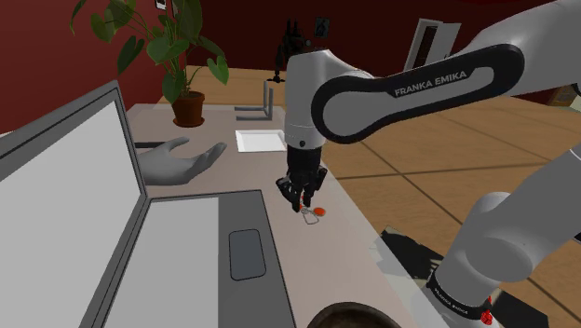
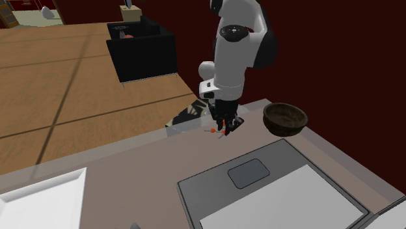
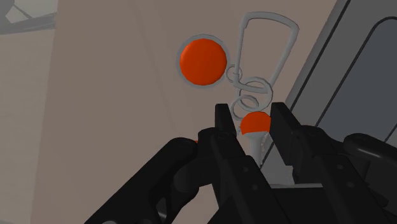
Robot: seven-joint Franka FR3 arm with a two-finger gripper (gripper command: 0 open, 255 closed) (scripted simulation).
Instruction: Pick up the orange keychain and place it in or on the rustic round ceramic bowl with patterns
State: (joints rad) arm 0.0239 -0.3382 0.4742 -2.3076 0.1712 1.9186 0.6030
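The claw (image 3: 251, 114) hides part of the orange keychain (image 3: 202, 60); the shoulder view's bottom edge crops the bowl (image 1: 358, 315).

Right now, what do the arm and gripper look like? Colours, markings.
White rounded arm links with dark grey joint bands, one carrying white FRANKA EMIKA lettering. All-black gripper with two blocky fingers. Small red mark near the base.

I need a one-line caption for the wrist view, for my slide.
Open jaws of the gripper straddle one orange disc of the keychain on the table.
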